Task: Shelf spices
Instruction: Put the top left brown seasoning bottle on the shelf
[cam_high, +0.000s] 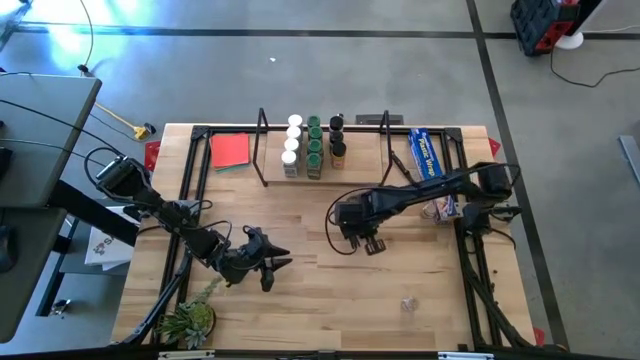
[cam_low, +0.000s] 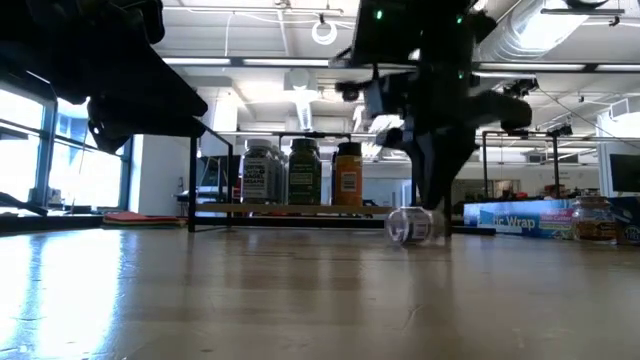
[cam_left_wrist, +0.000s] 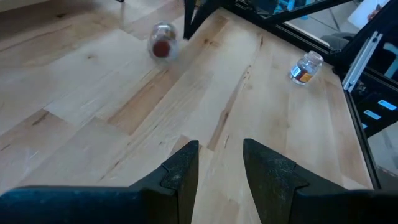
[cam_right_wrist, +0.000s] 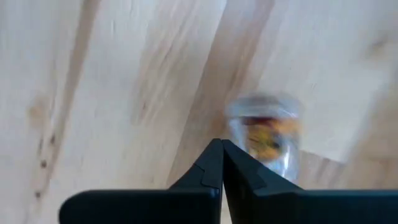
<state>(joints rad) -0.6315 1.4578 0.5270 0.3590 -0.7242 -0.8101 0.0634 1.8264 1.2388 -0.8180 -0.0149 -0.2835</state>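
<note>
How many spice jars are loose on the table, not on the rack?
3 jars: one lying just beyond the shut right hand mid-table, one nearer the table's front edge, one near the blue box at the right. The arms may hide others.

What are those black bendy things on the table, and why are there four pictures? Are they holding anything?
They are two robot arms, each ending in two fingers that pinch. One picture looks down from above, one peeks across the tabletop, and two come from small cameras on the arms' wrists.

On the wooden table is a shelf with spice jars lined up on it. Beside it are a red square and a blue box of wrap. A little plant sits at one corner.

The right gripper has snapped shut, but on nothing: a clear jar lies on its side just past its fingers. The left gripper waits over bare wood, fingers apart, holding nothing. Another jar stands near the table edge.
</note>
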